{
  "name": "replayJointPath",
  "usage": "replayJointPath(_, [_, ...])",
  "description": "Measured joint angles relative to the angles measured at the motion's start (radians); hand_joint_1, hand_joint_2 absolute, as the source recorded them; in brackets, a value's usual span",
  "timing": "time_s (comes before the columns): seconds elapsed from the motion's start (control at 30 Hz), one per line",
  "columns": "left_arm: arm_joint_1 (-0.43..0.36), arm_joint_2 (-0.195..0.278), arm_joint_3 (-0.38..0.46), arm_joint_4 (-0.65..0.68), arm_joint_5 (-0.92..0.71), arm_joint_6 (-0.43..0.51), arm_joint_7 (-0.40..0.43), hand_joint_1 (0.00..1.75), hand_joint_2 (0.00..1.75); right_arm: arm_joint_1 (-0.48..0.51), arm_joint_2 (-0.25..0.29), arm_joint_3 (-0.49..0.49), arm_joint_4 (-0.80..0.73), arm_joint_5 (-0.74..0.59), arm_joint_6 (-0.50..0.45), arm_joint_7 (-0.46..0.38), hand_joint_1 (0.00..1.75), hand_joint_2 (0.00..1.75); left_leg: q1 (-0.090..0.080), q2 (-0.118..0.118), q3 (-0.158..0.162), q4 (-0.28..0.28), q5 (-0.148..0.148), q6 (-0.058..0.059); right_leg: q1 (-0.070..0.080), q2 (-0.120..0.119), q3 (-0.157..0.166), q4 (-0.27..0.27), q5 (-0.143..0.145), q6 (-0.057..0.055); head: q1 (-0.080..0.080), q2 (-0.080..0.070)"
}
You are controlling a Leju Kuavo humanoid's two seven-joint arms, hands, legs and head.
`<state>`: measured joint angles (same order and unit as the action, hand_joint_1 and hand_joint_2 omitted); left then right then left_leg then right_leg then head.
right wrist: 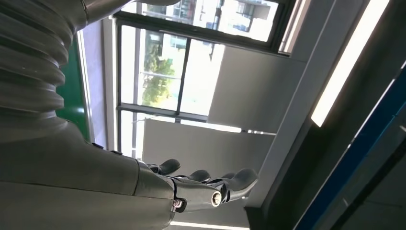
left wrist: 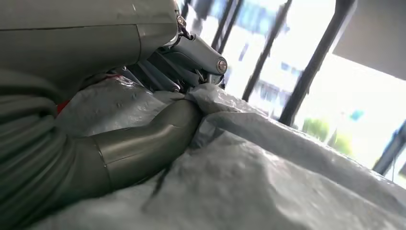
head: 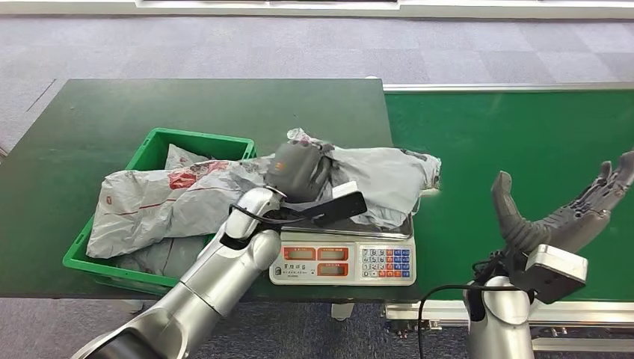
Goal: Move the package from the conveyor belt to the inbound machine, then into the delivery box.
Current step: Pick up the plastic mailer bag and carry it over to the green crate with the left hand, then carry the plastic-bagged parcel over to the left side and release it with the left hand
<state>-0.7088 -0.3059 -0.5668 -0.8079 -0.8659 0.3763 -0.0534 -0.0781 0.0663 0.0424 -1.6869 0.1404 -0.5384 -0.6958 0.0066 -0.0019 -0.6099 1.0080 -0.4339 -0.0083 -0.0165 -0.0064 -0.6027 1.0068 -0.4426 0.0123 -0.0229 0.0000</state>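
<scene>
At centre-left of the head view stood the green box [head: 149,149] on the desk [head: 75,127]. Just right, the left hand [head: 297,170] pinched the grey package [head: 381,179] lying across the scale [head: 344,262], long axis pointing boxward. Far right, the right hand [head: 557,217] hovered, fingers spread, empty.

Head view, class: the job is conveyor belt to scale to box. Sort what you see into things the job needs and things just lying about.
Needed:
grey package on the scale
left hand gripping it
conveyor belt
green box

Lying about:
other bags already in the box
right hand, open, idle
</scene>
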Motion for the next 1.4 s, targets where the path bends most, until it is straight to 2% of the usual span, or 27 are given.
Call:
replayJointPath(0.1, [0.044, 0.042, 0.033, -0.215, -0.046, 0.084, 0.007, 1.75, 1.75, 0.049, 0.000, -0.029, -0.034, -0.010, -0.002, -0.004, 0.00, 1.75, 0.000, 0.000, 0.000, 0.000, -0.001, 0.000, 0.000, 0.000, 0.000, 0.000, -0.001, 0.000, 0.000, 0.000])
replayJointPath(0.2, [0.071, 0.066, 0.051, -0.339, -0.052, 0.095, 0.010, 1.75, 1.75, 0.071, 0.000, -0.043, -0.055, -0.016, -0.002, -0.005, 0.00, 1.75, 0.000, 0.000, 0.000, 0.000, -0.001, 0.000, 0.000, 0.000, 0.000, 0.000, -0.002, 0.000, 0.000, 0.000])
replayJointPath(0.37, [0.102, 0.086, 0.064, -0.445, -0.054, 0.098, 0.007, 1.75, 1.75, 0.085, -0.001, -0.051, -0.071, -0.014, -0.003, -0.005, 0.00, 1.75, 0.000, 0.000, 0.000, 0.000, -0.001, 0.000, 0.000, 0.000, 0.000, 0.000, -0.001, 0.000, 0.000, 0.000])
replayJointPath(0.53, [0.132, 0.110, 0.084, -0.536, -0.056, 0.180, -0.012, 1.75, 1.75, 0.104, -0.001, -0.058, -0.078, -0.019, -0.012, -0.005, 0.00, 1.75, 0.000, 0.000, 0.000, 0.000, -0.001, 0.000, 0.000, 0.000, 0.000, 0.000, -0.001, 0.000, 0.000, 0.000])
replayJointPath(0.73, [0.187, 0.163, 0.178, -0.654, -0.071, 0.200, 0.020, 1.75, 1.75, 0.152, -0.002, -0.072, -0.106, -0.022, -0.013, -0.005, 0.00, 1.75, 0.000, 0.001, 0.000, -0.001, -0.002, 0.000, 0.001, 0.000, 0.000, 0.000, -0.002, -0.001, 0.000, 0.000])
replayJointPath(0.93, [0.229, 0.216, 0.347, -0.619, -0.005, 0.201, -0.007, 1.75, 1.75, 0.180, -0.002, -0.073, -0.148, -0.029, -0.022, -0.003, 0.00, 1.75, 0.000, 0.003, 0.001, -0.001, -0.002, -0.001, 0.002, 0.001, 0.000, 0.000, -0.002, -0.002, 0.000, 0.000])
replayJointPath(1.1, [0.230, 0.251, 0.466, -0.519, -0.115, 0.129, 0.128, 1.75, 1.75, 0.183, -0.002, -0.074, -0.151, -0.028, 0.038, 0.029, 0.00, 1.75, 0.000, 0.003, 0.002, -0.001, -0.001, -0.001, 0.002, 0.002, 0.000, 0.000, -0.002, -0.002, 0.000, 0.000])
replayJointPath(1.27, [0.183, 0.299, 0.580, -0.293, -0.196, 0.072, 0.194, 1.75, 1.75, 0.159, -0.003, -0.074, -0.139, 0.010, 0.082, 0.072, 0.00, 1.75, 0.000, 0.005, 0.002, -0.001, -0.001, -0.002, 0.002, 0.004, 0.000, 0.000, -0.001, -0.003, 0.000, 0.000])
replayJointPath(1.37, [0.175, 0.321, 0.628, -0.174, -0.233, 0.053, 0.203, 1.75, 1.75, 0.146, -0.003, -0.074, -0.126, 0.019, 0.099, 0.086, 0.00, 1.75, 0.000, 0.006, 0.002, -0.001, 0.000, -0.002, 0.002, 0.005, 0.000, 0.000, -0.001, -0.003, 0.000, 0.000])
replayJointPath(1.4, [0.174, 0.325, 0.642, -0.142, -0.231, 0.038, 0.194, 1.66, 1.75, 0.143, -0.003, -0.074, -0.122, 0.019, 0.105, 0.090, 0.00, 1.75, 0.000, 0.006, 0.002, -0.001, 0.000, -0.002, 0.002, 0.005, 0.000, 0.000, -0.001, -0.003, 0.000, 0.000])
